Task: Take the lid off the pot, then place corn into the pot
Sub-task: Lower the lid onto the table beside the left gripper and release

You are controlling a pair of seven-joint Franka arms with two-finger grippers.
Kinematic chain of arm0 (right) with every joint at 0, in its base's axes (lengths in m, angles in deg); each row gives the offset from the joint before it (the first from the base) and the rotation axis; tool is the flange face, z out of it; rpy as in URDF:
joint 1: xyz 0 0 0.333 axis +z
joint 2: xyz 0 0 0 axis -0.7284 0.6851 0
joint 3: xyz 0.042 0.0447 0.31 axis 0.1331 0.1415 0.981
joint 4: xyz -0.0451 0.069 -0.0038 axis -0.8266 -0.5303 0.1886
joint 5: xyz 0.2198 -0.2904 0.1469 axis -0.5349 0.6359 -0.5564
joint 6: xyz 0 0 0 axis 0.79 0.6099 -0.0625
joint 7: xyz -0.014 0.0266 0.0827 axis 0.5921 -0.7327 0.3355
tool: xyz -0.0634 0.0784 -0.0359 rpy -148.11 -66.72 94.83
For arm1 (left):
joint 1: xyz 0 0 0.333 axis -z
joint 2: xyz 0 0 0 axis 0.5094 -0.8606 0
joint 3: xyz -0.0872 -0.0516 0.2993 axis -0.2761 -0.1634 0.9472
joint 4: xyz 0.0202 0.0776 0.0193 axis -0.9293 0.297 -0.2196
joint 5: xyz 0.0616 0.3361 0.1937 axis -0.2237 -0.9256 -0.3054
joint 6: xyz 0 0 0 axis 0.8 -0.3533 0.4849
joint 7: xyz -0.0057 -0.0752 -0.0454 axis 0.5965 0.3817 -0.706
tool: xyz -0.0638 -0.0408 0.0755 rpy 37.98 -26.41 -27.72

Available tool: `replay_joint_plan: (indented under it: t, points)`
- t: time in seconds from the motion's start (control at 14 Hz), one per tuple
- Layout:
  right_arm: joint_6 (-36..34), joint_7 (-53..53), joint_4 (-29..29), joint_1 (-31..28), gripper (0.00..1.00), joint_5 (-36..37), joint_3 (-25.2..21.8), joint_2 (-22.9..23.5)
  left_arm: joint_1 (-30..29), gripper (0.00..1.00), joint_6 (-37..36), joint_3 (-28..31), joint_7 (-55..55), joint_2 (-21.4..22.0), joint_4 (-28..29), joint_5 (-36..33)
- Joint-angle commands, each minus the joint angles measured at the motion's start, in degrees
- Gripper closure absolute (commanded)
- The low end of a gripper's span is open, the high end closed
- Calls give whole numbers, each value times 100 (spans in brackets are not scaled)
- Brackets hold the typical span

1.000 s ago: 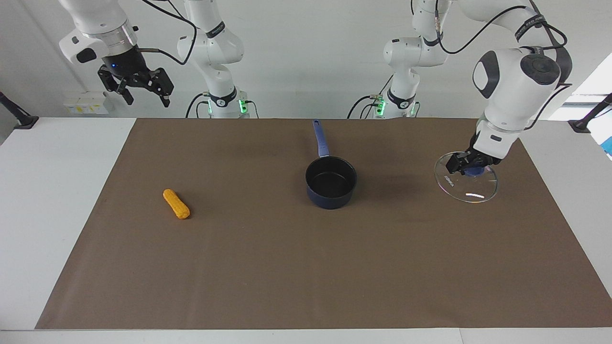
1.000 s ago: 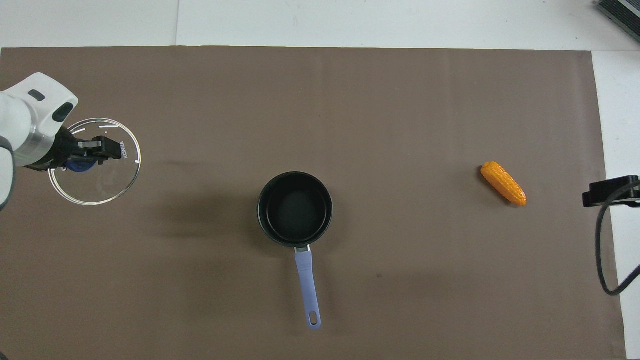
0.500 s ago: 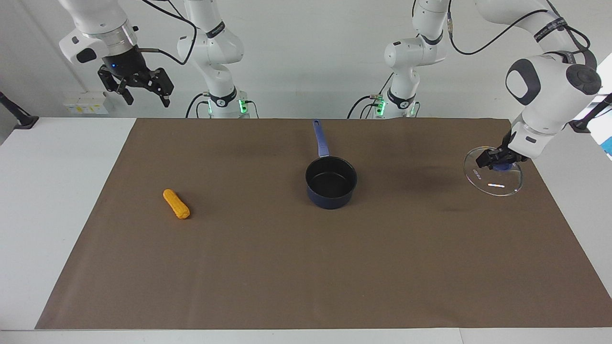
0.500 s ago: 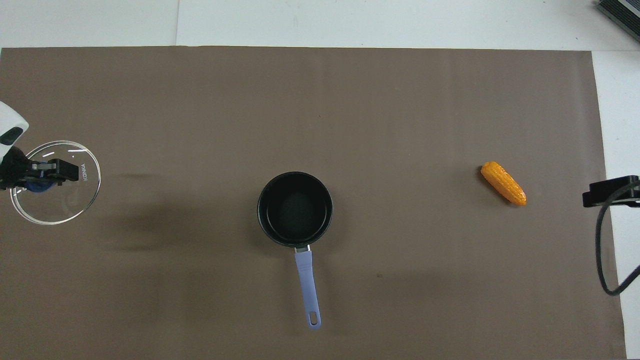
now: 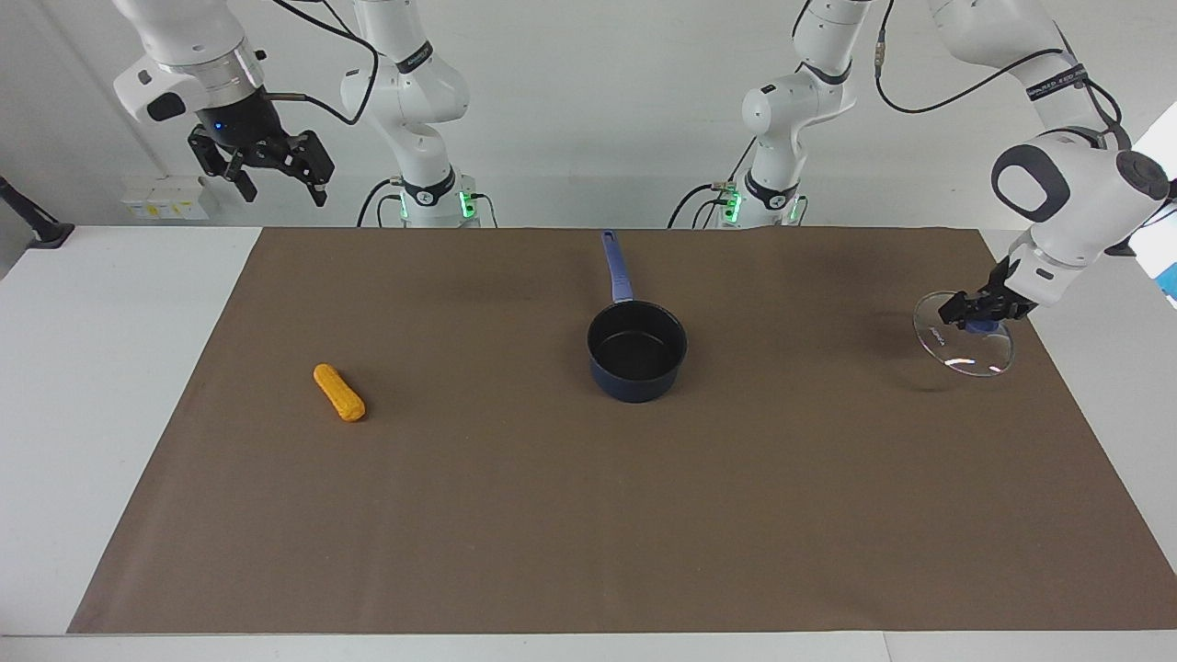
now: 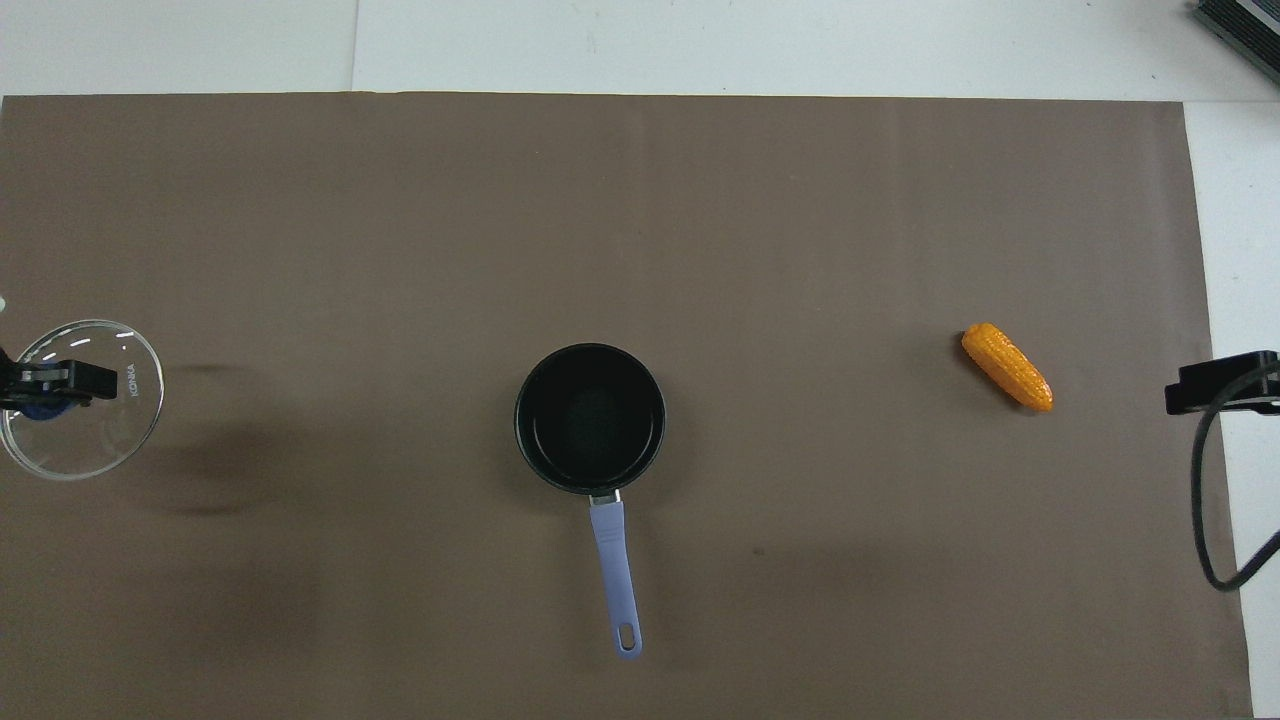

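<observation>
The pot (image 5: pixel 637 349) stands open in the middle of the brown mat, its blue handle (image 5: pixel 616 267) pointing toward the robots; it also shows in the overhead view (image 6: pixel 590 418). My left gripper (image 5: pixel 977 313) is shut on the blue knob of the clear glass lid (image 5: pixel 967 357) and holds it a little above the mat's edge at the left arm's end; lid (image 6: pixel 95 445) and gripper (image 6: pixel 45 385) both show in the overhead view. The corn (image 5: pixel 338 393) lies on the mat toward the right arm's end (image 6: pixel 1006 367). My right gripper (image 5: pixel 276 179) waits open, raised high over that end.
The brown mat (image 5: pixel 588 515) covers most of the white table (image 5: pixel 101 368). A black cable (image 6: pixel 1205 500) hangs from the right arm at the table's edge.
My left gripper has carried the lid away from the pot toward the left arm's end of the mat and lower. The right arm, pot and corn have not moved.
</observation>
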Motion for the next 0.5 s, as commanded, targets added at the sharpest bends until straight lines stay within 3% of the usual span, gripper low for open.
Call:
replay_joint_plan:
  t: [0.0,0.43]
  points:
    - [-46,28,25,-25,0,-54,15,-54,-149,100,401,-61,-237,46,302,128]
    - [-46,28,25,-25,0,-54,15,-54,-122,100,1106,-61,-474,-51,848,129]
